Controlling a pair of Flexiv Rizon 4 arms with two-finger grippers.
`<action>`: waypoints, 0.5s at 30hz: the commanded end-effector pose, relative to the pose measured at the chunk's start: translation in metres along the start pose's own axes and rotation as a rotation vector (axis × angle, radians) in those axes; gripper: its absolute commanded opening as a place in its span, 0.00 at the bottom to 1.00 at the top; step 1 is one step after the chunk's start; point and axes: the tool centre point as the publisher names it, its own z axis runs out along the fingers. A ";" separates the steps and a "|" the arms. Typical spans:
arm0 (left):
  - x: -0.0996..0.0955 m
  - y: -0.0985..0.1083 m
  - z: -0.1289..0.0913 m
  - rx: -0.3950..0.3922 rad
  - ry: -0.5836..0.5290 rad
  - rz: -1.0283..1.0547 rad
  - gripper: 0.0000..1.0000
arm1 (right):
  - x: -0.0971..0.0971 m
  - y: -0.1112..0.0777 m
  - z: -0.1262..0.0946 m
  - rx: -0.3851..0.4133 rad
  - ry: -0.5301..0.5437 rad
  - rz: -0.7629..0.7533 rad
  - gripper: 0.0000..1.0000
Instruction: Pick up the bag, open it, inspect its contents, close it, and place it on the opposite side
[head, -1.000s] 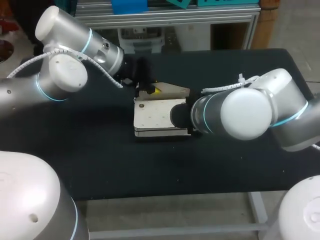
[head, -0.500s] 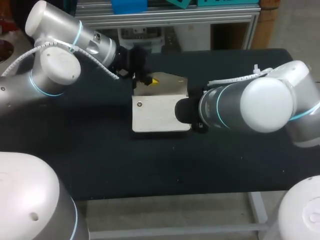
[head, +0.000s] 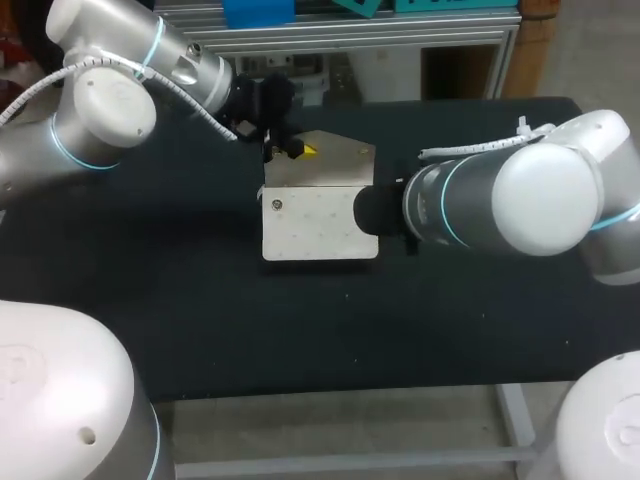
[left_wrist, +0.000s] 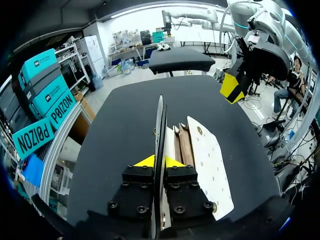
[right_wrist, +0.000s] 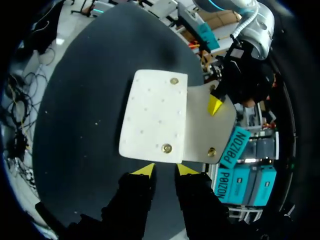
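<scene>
Head view puts the bag (head: 318, 228) mid bench (head: 200, 320). Your left claw (left_wrist: 159, 162) pinches its flap (left_wrist: 160, 120) raised; your right claw (right_wrist: 165, 170) is closing, still empty, at the bag's edge. You're opening: next, swing the flap clear to inspect.

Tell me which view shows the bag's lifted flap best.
Right wrist view: the flap shows its whole face and a snap. Head view shows it foreshortened. Left wrist view sees only its edge, pinched in the left end effector.
</scene>
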 end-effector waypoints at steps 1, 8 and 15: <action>-0.001 0.000 0.000 0.003 0.001 0.000 0.00 | -0.003 -0.005 0.001 -0.018 -0.116 -0.017 0.00; 0.012 -0.016 -0.006 0.001 -0.107 -0.028 0.00 | -0.022 0.000 0.009 -0.003 -0.138 -0.047 0.00; 0.023 -0.027 -0.008 -0.019 -0.163 -0.030 0.00 | -0.037 0.003 0.020 0.021 -0.167 -0.057 0.00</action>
